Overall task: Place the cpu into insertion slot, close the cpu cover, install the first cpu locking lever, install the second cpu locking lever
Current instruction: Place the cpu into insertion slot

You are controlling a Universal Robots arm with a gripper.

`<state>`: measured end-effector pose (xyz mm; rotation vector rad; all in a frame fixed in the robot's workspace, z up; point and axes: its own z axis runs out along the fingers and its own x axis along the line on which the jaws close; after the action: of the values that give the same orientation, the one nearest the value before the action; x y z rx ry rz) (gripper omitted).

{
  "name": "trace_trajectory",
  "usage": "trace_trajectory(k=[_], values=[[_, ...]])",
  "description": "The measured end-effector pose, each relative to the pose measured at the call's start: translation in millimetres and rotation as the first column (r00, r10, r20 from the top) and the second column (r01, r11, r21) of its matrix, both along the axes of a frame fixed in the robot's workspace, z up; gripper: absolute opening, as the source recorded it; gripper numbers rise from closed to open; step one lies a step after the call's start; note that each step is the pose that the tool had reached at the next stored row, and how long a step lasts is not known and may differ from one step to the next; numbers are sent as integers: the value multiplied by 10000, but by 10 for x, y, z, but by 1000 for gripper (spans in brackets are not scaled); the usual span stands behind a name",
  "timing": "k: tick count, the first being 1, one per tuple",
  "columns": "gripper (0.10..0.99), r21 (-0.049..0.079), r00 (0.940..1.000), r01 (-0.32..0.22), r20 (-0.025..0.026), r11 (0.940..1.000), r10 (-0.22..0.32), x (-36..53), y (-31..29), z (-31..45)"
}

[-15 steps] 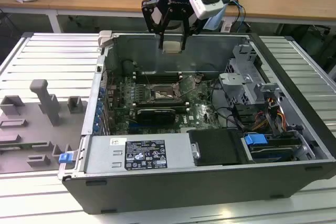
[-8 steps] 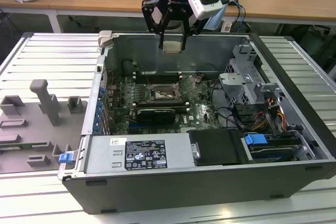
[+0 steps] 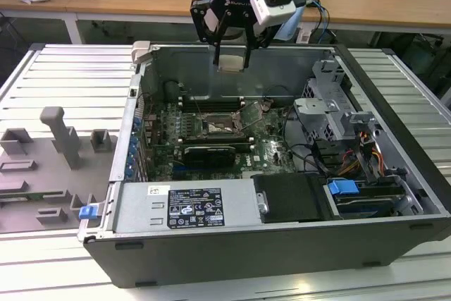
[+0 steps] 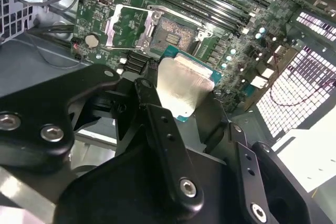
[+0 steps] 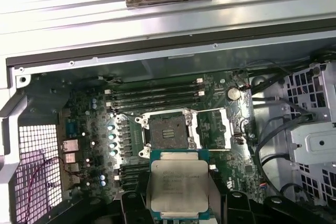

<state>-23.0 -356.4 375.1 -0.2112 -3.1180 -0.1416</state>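
Observation:
My gripper [image 3: 231,51] hangs above the open computer case, shut on the cpu [image 3: 231,62], a flat square chip with a pale metal top. In both wrist views the cpu [image 5: 178,184] [image 4: 182,88] sits between the black fingers [image 4: 148,98], held level above the green board. The insertion slot [image 5: 167,131] [image 4: 170,38] [image 3: 223,127] lies bare below, with its dark centre showing. Beside the slot, the cpu cover [image 5: 214,128] [image 4: 126,24] is swung open. The chip is clear of the slot and high above it.
Long memory slots [image 5: 155,94] run beside the socket. A black card [image 3: 208,154], a power supply [image 3: 187,206] and a drive cage [image 3: 331,103] with cables fill the case [image 3: 232,266]. Grey fixtures [image 3: 63,139] stand at the exterior view's left on the ribbed table.

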Motion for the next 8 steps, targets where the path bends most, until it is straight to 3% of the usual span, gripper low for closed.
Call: trace_trajectory(k=[8], values=[[525,0,9979,653,0,9979,-653,-1,0,0]])
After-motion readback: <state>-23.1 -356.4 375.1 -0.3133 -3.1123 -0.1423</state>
